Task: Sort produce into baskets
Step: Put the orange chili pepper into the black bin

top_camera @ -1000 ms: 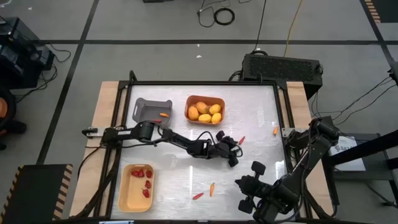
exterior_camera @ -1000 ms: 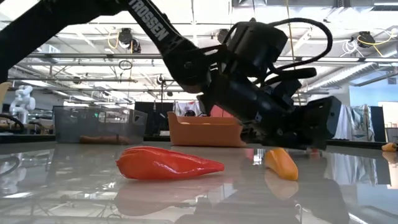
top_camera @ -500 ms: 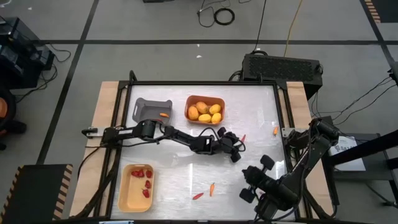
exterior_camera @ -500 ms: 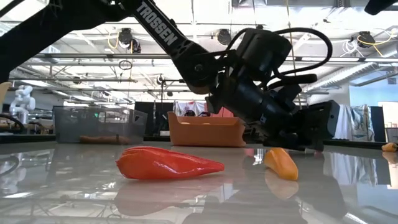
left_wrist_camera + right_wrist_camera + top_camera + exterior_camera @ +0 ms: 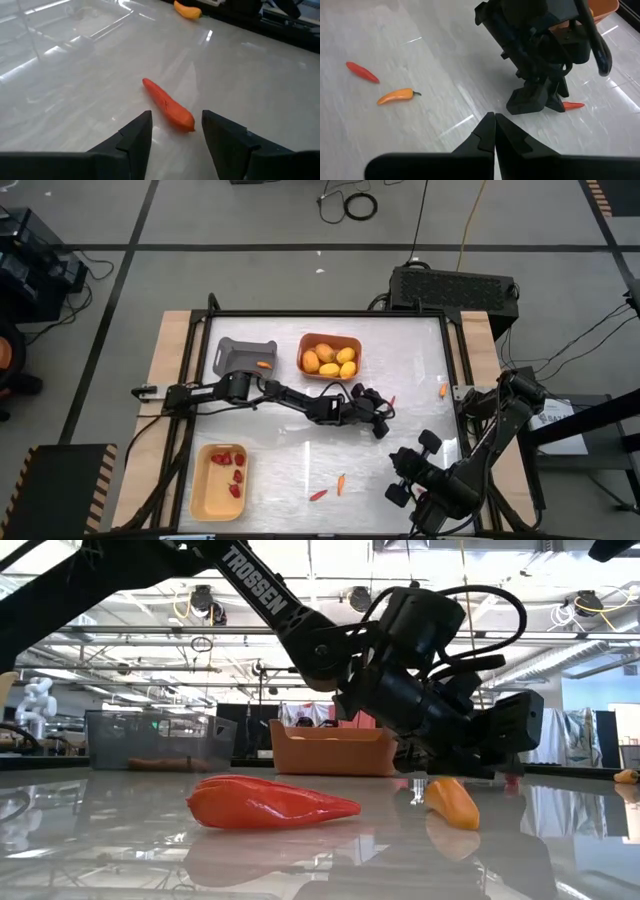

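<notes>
My left gripper (image 5: 380, 418) is open and low over the table's middle. In the left wrist view (image 5: 172, 129) its fingers stand on either side of the near end of a thin red pepper (image 5: 167, 105), apart from it. The pepper lies flat on the table (image 5: 390, 402). My right gripper (image 5: 410, 465) is shut and empty at the near right (image 5: 495, 131). The orange basket (image 5: 330, 340) holds yellow fruits (image 5: 330, 360). The grey basket (image 5: 240, 350) holds an orange pepper (image 5: 264, 364). The pale yellow basket (image 5: 205, 495) holds red berries (image 5: 230, 465).
A red pepper (image 5: 318, 495) and an orange pepper (image 5: 340, 483) lie near the front edge; they are large in the low view (image 5: 270, 802) (image 5: 452, 802). Another orange pepper (image 5: 442, 390) lies near the right edge. The right arm's base stands at the table's right side.
My left gripper has moved a little toward the table's right and far edges, closer to the red pepper. My right gripper has shifted slightly toward the far edge, then kept still.
</notes>
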